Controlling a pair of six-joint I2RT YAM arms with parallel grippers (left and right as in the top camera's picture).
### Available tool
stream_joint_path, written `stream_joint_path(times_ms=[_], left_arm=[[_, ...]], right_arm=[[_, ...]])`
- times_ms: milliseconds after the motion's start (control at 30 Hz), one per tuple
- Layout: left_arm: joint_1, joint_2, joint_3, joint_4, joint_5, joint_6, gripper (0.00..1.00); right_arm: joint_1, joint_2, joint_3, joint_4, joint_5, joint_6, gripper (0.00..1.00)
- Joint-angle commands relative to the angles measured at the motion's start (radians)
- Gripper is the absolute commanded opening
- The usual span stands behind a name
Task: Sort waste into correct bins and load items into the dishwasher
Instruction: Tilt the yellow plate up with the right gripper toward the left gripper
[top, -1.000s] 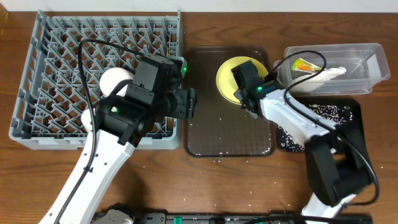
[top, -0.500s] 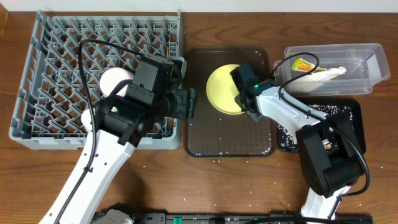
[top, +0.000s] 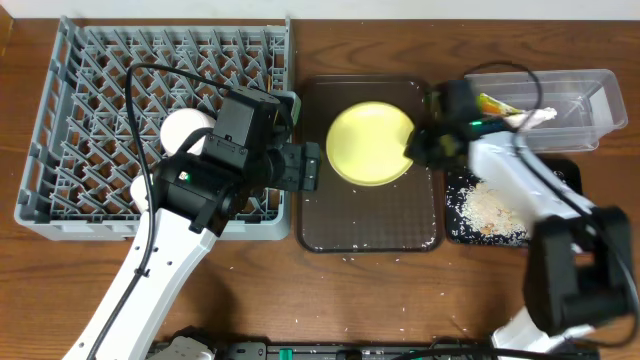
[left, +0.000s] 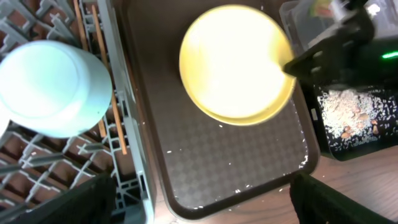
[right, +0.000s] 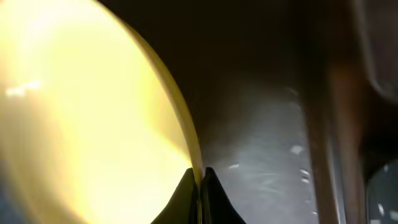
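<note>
Plate (top: 370, 143), yellow, stiff and glossy, likely light but slick, lies nearly flat on the brown serving tray (top: 350, 215); its thin rim is the one place to take hold. Right gripper (top: 412, 150) pinches that rim on the right. Left gripper (top: 303, 166) hangs spread and empty beside the grey rack (top: 60, 120). A second ago the plate stood tipped nearer the clear tub (top: 590, 110); beige crumbs (top: 490, 207) are now heaped in the black tray (left: 387, 142)
</note>
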Motion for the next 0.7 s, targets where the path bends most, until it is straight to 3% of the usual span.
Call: stream_joint_path(times_ms=[0, 100, 267, 500, 567, 600, 667], left_arm=[[0.002, 0.0, -0.002, 0.021, 0.051, -0.002, 0.93], [0.002, 0.0, -0.002, 0.034, 0.087, -0.002, 0.93], [0.002, 0.0, -0.002, 0.036, 0.097, -0.002, 0.93], [0.002, 0.001, -0.002, 0.036, 0.098, -0.002, 0.92], [0.002, 0.002, -0.002, 0.039, 0.098, -0.002, 0.81], [0.002, 0.003, -0.002, 0.044, 0.098, -0.002, 0.63], [0.002, 0.005, -0.002, 0.058, 0.099, -0.006, 0.47]], right_arm=[[-0.045, -0.097, 0.0, 0.004, -0.393, -0.326, 0.01], [-0.044, -0.153, 0.0, -0.006, -0.472, -0.423, 0.01], [-0.039, -0.216, 0.0, -0.007, -0.516, -0.467, 0.01], [-0.037, -0.238, 0.0, -0.005, -0.766, -0.587, 0.01], [-0.036, -0.238, 0.0, -0.006, -0.788, -0.586, 0.01], [-0.032, -0.238, 0.0, -0.005, -0.8, -0.586, 0.01], [-0.019, -0.238, 0.0, -0.003, -0.801, -0.587, 0.01]])
